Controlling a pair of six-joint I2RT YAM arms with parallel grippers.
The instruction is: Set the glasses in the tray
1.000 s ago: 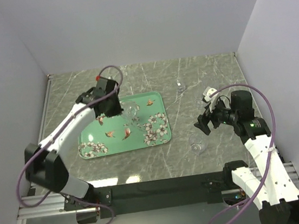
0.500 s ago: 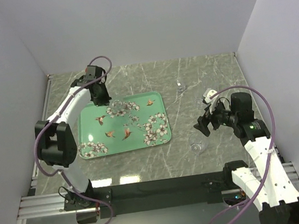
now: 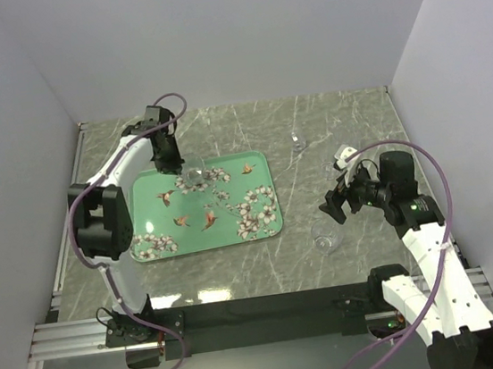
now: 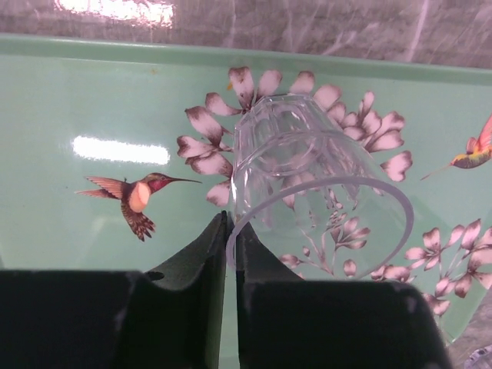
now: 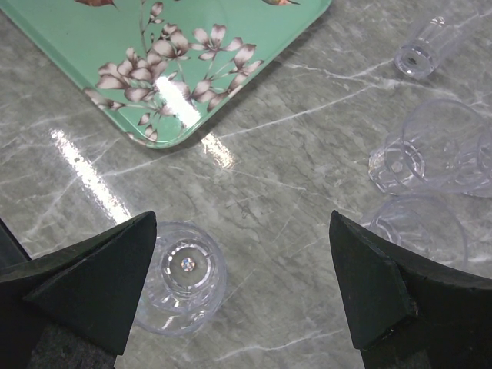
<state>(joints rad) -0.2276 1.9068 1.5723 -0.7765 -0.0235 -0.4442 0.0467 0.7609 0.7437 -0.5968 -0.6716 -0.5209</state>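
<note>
The tumbler (image 4: 307,177) is about upright at the far end of the mint-green tray (image 4: 77,100), base down and mouth up at the left gripper (image 4: 231,227), whose jaws pinch that rim. Off the tray's near right corner, another glass (image 5: 183,278) sits on the marble table (image 5: 292,177) below the right gripper (image 5: 242,231), which is spread wide and empty. A cluster of three more glasses (image 5: 438,157) lies farther out on the table, apart from the tray.
</note>
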